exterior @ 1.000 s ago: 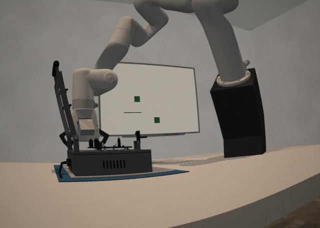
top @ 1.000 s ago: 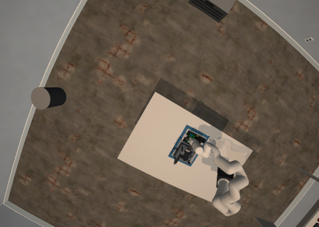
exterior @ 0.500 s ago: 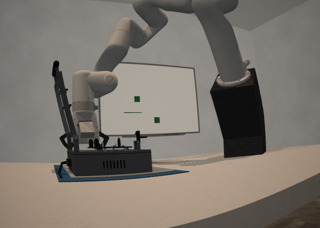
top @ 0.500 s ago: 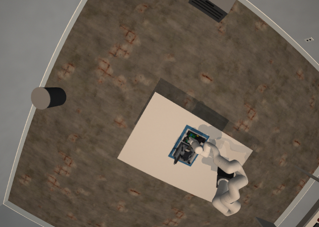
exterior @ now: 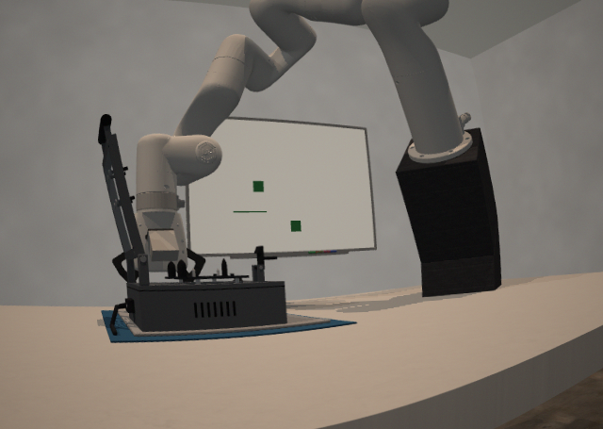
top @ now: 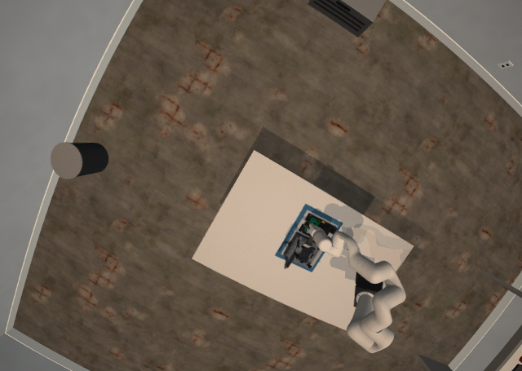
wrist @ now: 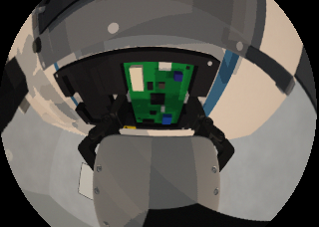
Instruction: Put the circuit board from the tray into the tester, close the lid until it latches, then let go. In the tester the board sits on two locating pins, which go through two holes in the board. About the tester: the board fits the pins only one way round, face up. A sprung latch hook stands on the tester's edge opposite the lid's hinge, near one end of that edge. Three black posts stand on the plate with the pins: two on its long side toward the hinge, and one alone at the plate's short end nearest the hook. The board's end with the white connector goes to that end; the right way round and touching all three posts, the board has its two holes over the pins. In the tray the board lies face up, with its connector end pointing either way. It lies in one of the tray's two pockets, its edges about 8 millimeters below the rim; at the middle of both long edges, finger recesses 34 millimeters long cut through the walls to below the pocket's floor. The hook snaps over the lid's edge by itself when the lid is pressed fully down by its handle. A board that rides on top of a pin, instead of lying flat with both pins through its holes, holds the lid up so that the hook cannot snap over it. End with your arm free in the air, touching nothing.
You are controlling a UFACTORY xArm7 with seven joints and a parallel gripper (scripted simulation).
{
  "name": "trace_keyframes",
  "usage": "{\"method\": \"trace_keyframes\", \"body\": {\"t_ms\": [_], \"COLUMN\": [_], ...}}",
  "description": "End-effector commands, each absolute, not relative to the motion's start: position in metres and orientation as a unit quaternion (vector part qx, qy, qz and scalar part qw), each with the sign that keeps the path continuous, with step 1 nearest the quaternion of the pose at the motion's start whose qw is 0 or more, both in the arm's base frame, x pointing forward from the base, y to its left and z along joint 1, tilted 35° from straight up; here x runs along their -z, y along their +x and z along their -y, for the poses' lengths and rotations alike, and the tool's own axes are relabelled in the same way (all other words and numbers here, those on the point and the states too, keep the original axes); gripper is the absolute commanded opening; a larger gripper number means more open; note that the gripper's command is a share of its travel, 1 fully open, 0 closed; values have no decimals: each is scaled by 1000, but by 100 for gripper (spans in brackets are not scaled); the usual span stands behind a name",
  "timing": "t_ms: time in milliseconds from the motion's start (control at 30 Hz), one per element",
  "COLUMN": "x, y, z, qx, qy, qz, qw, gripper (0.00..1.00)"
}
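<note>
1. The hand [wrist: 158, 122] hung fully open and empty over the tray.
2. The circuit board [wrist: 158, 94] lay directly beneath it, in the tray.
3. The lid [exterior: 117, 190] stood raised.

The arm [exterior: 228, 81] has a smooth, matt shell like off-white plastic. The tester [exterior: 209, 305] looks like dark matt metal with a slotted front. Its lid [exterior: 117, 190] is a grey metal-looking frame. The circuit board [wrist: 159, 94] is shiny green. The counter [exterior: 292, 375] is smooth, pale beige. The floor [top: 253, 85] looks like rough, worn carpet.
</note>
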State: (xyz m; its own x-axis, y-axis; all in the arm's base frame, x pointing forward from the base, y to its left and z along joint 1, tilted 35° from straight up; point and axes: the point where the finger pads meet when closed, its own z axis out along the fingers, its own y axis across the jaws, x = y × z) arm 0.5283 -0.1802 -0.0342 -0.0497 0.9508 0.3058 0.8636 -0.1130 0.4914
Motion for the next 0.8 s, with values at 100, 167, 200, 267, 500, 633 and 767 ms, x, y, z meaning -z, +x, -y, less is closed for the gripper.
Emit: {"method": "trace_keyframes", "body": {"t_ms": [100, 167, 200, 267, 500, 633, 767], "x": [33, 33, 33, 33, 33, 33, 33], "y": [529, 529, 529, 529, 529, 529, 529], "z": [182, 182, 182, 182, 182, 182, 182], "qx": [-295, -295, -295, -295, -295, -295, -295], "qy": [686, 686, 686, 686, 686, 686, 686], "qz": [-661, -661, -661, -661, -661, -661, -661], "qw": [76, 76, 76, 76, 76, 76, 76], "gripper": [100, 100, 95, 95, 95, 89, 89]}}
